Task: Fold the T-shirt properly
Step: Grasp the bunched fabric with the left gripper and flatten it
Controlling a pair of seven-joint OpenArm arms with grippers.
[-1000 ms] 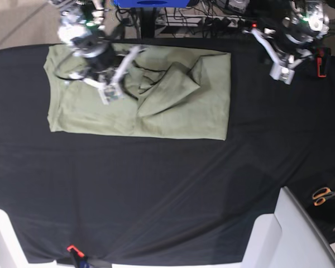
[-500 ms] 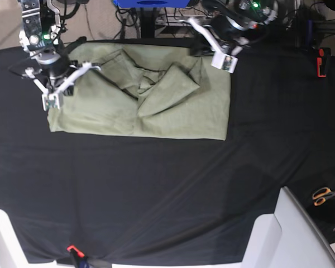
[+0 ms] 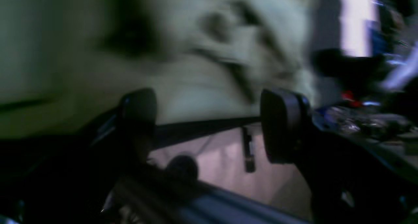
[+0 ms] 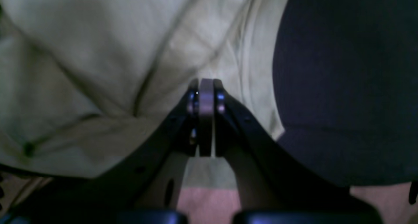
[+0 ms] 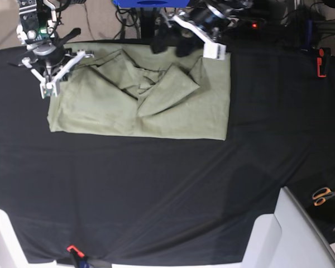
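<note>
The pale sage-green T-shirt [image 5: 156,106] lies as a soft, creased rectangle on the black-clothed surface [image 5: 156,195], sleeves bunched toward its far edge. The right tool [image 4: 205,83] is clenched at the shirt's far left corner (whether it pinches cloth, I cannot tell). The left tool [image 3: 209,126], clenched earlier, now stands released over the shirt's far edge.

- T-shirt [image 5: 156,103] lies rumpled along the black cloth's [image 5: 156,190] far edge.
- Right gripper [image 5: 49,84] at its left corner; left gripper [image 5: 173,42] at its far hem.
- Scissors [image 5: 325,195] lie off the right edge.
</note>
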